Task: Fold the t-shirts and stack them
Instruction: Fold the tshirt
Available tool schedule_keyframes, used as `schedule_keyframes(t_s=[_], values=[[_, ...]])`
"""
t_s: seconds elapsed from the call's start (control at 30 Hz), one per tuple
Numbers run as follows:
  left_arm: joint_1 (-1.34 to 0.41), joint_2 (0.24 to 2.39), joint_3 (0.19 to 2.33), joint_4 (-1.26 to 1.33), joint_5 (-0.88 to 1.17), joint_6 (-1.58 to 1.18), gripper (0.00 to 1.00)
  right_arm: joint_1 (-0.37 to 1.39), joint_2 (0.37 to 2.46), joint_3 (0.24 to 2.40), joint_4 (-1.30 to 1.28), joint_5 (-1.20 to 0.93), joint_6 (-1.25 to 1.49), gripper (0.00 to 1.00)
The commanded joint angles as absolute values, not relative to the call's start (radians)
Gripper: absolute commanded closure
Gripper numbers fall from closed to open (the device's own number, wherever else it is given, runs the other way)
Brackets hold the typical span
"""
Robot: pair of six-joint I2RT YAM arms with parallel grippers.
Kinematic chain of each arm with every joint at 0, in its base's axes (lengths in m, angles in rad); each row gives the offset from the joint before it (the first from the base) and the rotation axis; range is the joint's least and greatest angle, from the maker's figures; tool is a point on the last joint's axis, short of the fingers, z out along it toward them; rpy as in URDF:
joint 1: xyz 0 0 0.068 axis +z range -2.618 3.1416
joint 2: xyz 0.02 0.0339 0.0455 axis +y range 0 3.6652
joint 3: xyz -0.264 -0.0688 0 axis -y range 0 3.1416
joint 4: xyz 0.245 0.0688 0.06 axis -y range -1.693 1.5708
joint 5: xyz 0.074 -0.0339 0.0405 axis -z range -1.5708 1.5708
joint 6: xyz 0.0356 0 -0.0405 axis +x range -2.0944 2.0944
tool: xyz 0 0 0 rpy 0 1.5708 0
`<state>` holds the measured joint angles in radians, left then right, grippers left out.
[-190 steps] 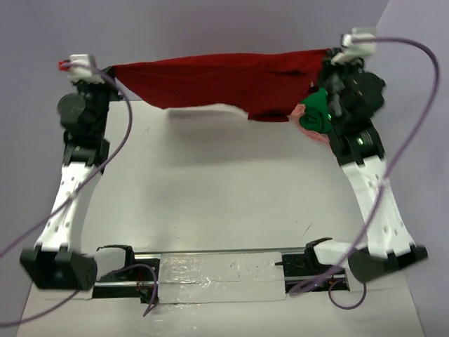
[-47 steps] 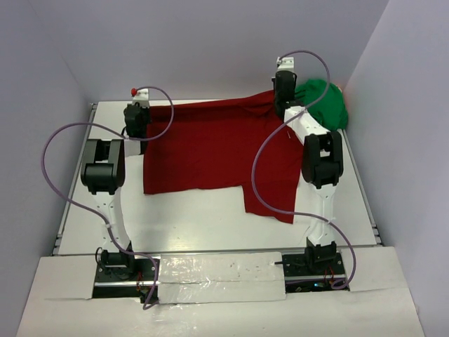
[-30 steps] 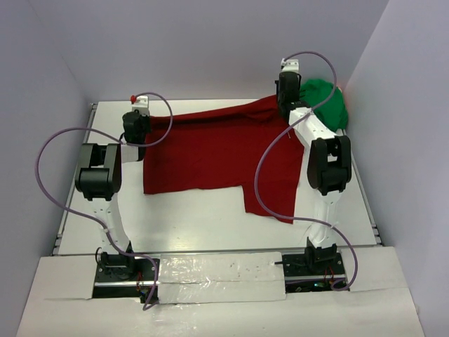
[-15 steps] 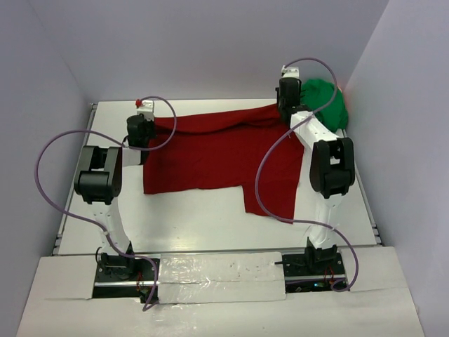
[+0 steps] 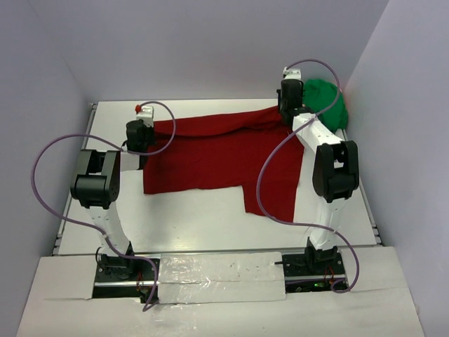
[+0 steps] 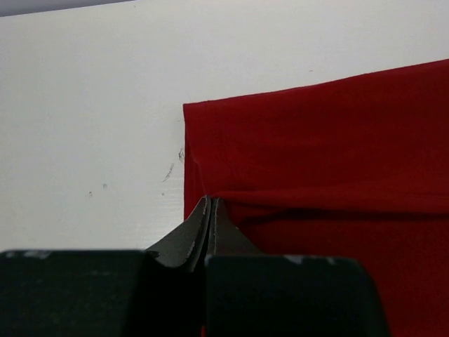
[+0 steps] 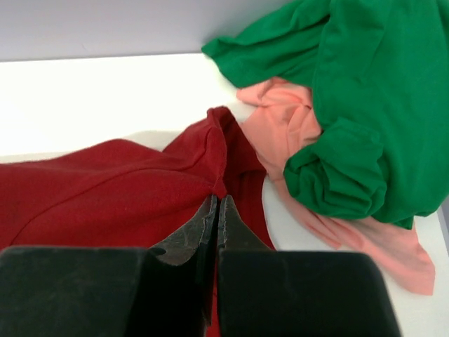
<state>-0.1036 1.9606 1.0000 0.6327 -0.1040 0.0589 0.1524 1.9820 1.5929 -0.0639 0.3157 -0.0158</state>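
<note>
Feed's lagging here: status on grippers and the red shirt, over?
Left gripper and right gripper both shut on red shirt, far edge. Shirt lying mostly flat on table. Green shirt and pink cloth heaped beside right gripper.

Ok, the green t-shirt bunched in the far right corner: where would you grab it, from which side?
Likely the rolled bulge at the near edge of the green t-shirt, pinched from above and from the left. It stands proud of the salmon-pink cloth beneath, so green comes alone, and the side wall blocks the right. The right gripper, shut on the dark red t-shirt, must release first.
</note>
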Motion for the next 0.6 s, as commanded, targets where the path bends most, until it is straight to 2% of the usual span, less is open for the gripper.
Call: schedule_keyframes(t_s=[0.0,0.3,0.33,0.37,0.5,0.57], values=[[-0.091,1.917,1.008,0.643,-0.113,0.049,1.0,0.14,1.905,1.582,-0.061,0.318,-0.005,1.0],[-0.063,1.931,1.052,0.583,-0.101,0.034,0.98,0.14,1.893,1.569,-0.09,0.301,-0.002,1.0],[-0.06,1.931,1.057,0.572,-0.094,0.034,0.88,0.141,1.887,1.565,-0.094,0.295,-0.002,1.0],[-0.058,1.933,1.063,0.557,-0.08,0.034,0.72,0.141,1.882,1.563,-0.101,0.287,-0.002,1.0],[-0.057,1.924,1.068,0.506,-0.078,0.028,0.3,0.141,1.855,1.539,-0.121,0.215,-0.008,1.0],[-0.057,1.913,1.049,0.511,-0.077,0.031,0.23,0.141,1.836,1.534,-0.138,0.167,-0.005,1.0]])
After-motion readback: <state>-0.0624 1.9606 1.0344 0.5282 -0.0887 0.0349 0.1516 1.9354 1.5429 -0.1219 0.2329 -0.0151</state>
